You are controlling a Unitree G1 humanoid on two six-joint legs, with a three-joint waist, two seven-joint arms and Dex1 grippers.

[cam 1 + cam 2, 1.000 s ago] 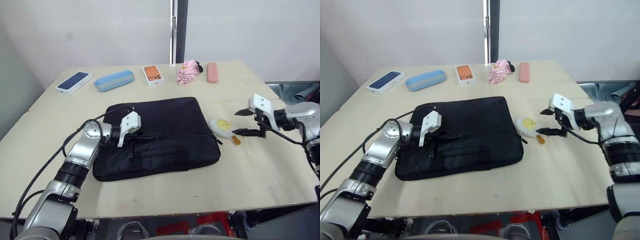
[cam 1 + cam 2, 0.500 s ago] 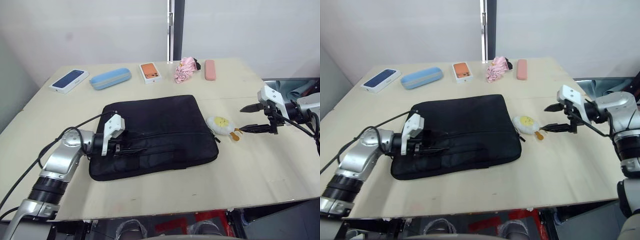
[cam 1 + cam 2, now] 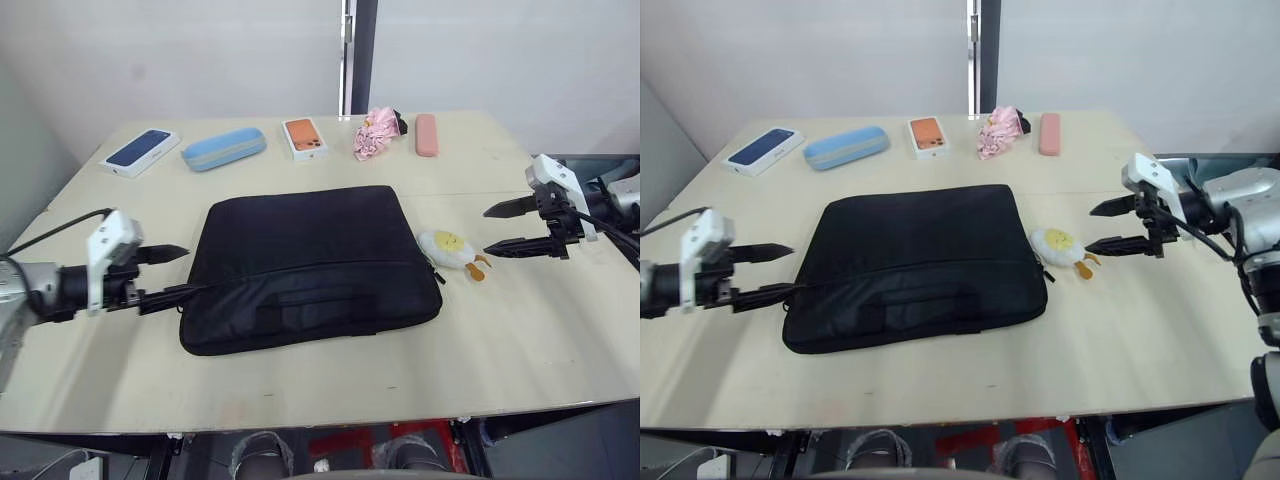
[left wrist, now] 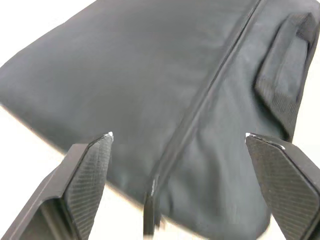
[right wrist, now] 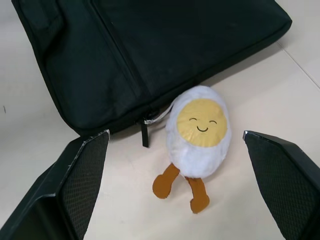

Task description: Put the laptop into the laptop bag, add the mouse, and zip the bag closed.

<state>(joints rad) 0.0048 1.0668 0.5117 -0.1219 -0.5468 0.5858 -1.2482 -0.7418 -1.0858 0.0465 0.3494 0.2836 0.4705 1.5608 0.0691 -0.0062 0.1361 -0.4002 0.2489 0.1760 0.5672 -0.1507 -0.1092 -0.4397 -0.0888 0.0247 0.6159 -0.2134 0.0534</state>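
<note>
- The left gripper (image 3: pixel 163 271) hangs low over the table's left part, just off the left short end of the laptop bag (image 3: pixel 305 265). Its two black fingers are spread wide with nothing between them; the lower fingertip reaches to the bag's left edge, though whether it touches the fabric I cannot tell.
- The laptop bag lies flat in the middle of the table (image 3: pixel 330 380), its long axis running left to right, slightly skewed. The zip line runs along its length, and the front pocket faces up on the near half. In the left wrist view the zip line (image 4: pixel 200 100) runs away from the camera between the two open fingers.
- An egg charm (image 3: pixel 448 250), white with a yellow smiling face and orange legs, lies on the table just off the bag's right end, beside the zip pull (image 5: pixel 145 134).
- The right gripper (image 3: pixel 497 229) is over the table's right part, near the charm but apart from it, pointing toward the bag. Its fingers are wide open and hold nothing.
- The table is pale wood. Along its far edge, from left to right: a dark-blue phone box (image 3: pixel 140 152), a light-blue oval case (image 3: pixel 224 148), an orange phone box (image 3: pixel 305 138), a pink scrunched cloth (image 3: pixel 375 137), and a pink flat case (image 3: pixel 426 134).
- Behind stands a white wall with a dark upright strip (image 3: pixel 362 55).
</note>
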